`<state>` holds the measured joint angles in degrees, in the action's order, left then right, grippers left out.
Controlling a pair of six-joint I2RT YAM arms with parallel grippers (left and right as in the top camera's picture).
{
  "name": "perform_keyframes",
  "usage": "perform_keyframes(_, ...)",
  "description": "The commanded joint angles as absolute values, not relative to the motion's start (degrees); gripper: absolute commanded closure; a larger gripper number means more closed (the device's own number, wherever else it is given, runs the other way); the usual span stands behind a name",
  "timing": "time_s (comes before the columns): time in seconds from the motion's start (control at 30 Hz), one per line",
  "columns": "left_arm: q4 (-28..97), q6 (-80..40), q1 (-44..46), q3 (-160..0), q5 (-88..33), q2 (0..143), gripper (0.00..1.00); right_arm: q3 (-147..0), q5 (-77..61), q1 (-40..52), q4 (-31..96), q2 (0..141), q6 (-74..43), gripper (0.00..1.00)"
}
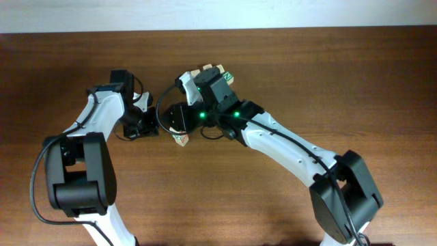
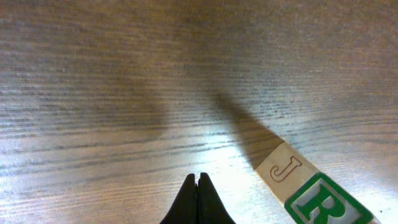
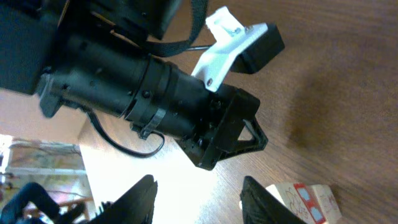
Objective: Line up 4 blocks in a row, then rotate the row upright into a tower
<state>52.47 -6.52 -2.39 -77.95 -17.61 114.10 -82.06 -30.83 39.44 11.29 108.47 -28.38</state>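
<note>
Plainly, the one task block that can be named for certain is the green "R" cube [image 2: 323, 205], lying flat on the table [image 2: 124, 74] at the lower right of the left wrist view, with a pale "J" face turned toward the camera. It sits just beside the left gripper [image 2: 199, 194] but apart from it, so nothing is turning it at this moment. That claw is pinched fully together with nothing between its tips. This reads as an arm on the move, low over bare wood and close to the right gripper. The right gripper [image 3: 198, 198] has its fingers spread well apart around empty table, holding nothing. A pale cube with a red-and-blue picture [image 3: 305, 199] lies just outside its right finger, untouched. Whether that is another side of the "R" cube cannot be told. In the overhead view a small pale cube [image 1: 181, 139] sits on the table just below the right wrist, between the two arms. Behind the wrist a cluster of cubes [image 1: 207, 70] is mostly hidden, the green "N" cube [image 1: 229, 78] at its edge. The open claw beside a cube suggests the right arm is doing the rotating. How many blocks are done cannot be judged.
</note>
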Motion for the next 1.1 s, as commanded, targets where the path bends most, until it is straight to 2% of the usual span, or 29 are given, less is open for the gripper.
perform_keyframes(0.0, 54.81, -6.83, -2.79, -81.10, -15.75, 111.50, 1.00, -83.22, -28.34, 37.36, 16.67, 103.33, -22.15, 0.51)
perform_keyframes(0.1, 56.05, -6.81, -2.79, -82.63, -9.45, 101.34, 1.00, -83.22, -22.59, 31.57, 27.81, 96.55, -14.68, 0.47)
perform_keyframes(0.13, 56.60, -6.79, -2.79, -82.63, -7.40, 92.97, 1.00, -83.22, -14.76, 28.49, 36.62, 89.84, -12.19, 0.36)
perform_keyframes(0.2, 56.66, -6.81, -2.79, -82.63, -7.42, 85.60, 0.97, -83.22, -9.06, 26.44, 42.76, 83.70, -10.90, 0.33)
perform_keyframes(0.27, 58.87, -6.83, -2.79, -82.61, -7.53, 78.72, 0.01, -83.22, -3.57, 23.42, 49.89, 73.58, -10.94, 0.09)
perform_keyframes(0.3, 60.20, -6.83, -2.79, -82.61, -7.53, 77.30, 0.01, -83.22, -1.54, 21.93, 52.84, 68.29, -10.94, 0.00)
perform_keyframes(0.4, 60.58, -6.81, -2.79, -82.61, -7.51, 76.90, 0.01, -83.22, 4.38, 18.59, 63.99, 53.80, -10.94, 0.02)
perform_keyframes(0.53, 60.58, -6.83, -2.79, -82.61, -7.51, 76.90, 0.01, -83.22, 4.99, 18.63, 67.40, 44.64, -10.94, 0.02)
perform_keyframes(0.8, 60.58, -6.83, -2.79, -82.61, -7.51, 76.90, 0.01, -80.20, 8.23, 16.73, 66.06, 43.88, -10.90, 0.02)
perform_keyframes(0.9, 60.55, -6.83, -2.79, -82.61, -7.51, 76.90, 0.01, -57.34, 4.67, 6.48, 44.49, 28.75, -1.65, 0.02)
perform_keyframes(1.0, 60.55, -6.81, -2.79, -82.61, -7.51, 76.90, 0.01, -30.02, 1.76, 1.02, 21.39, 10.68, -1.72, 0.02)
perform_keyframes(1.07, 60.58, -6.81, -2.79, -82.61, -7.51, 76.90, 0.01, -18.48, 0.34, 0.58, 13.08, 4.12, -1.72, 0.02)
